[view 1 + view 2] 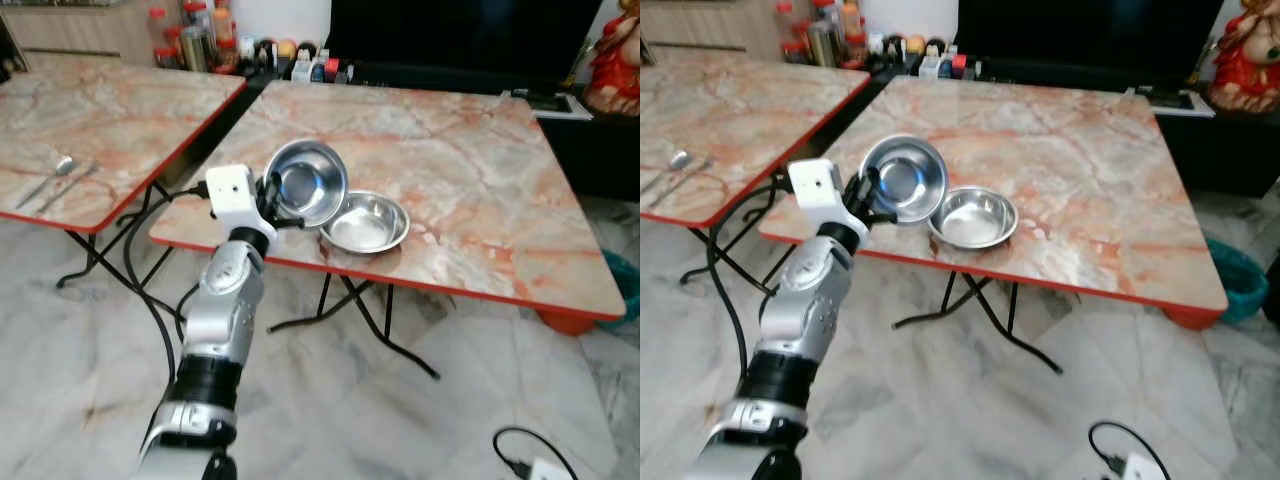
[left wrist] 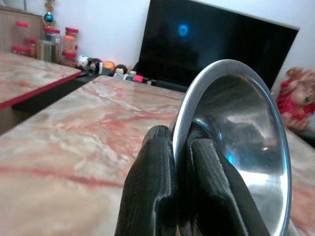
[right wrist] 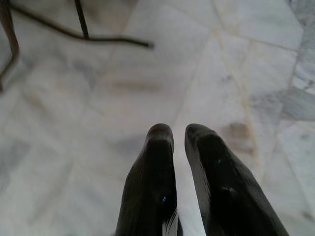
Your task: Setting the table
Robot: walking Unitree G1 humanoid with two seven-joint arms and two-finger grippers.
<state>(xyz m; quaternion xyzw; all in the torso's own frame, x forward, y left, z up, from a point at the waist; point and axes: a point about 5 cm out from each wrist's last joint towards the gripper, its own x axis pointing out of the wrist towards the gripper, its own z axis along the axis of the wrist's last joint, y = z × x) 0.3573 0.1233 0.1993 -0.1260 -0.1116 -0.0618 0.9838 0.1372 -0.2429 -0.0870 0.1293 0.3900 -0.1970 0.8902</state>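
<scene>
Pinching the rim of a light, shiny, slippery bowl (image 1: 306, 182), the left gripper (image 2: 182, 162) jaws hold it tilted above the counter (image 1: 480, 180).

No legible text, label, brand, number or sign appears in any view. The bottles and jars (image 1: 200, 40) at the far table edge are too small and blurred to read.

Shiny silver on both steel bowls: the tilted bowl (image 1: 306, 182) and the flat bowl (image 1: 366, 222) just right of it. Pink-and-cream marble veining with a red edge on the near worktop (image 1: 470, 180) and the left worktop (image 1: 100, 110). Grey-white marble on the floor (image 1: 330, 420). Matte black on the left gripper (image 2: 181, 147) jaws; silver on the arm (image 1: 222, 310).
</scene>
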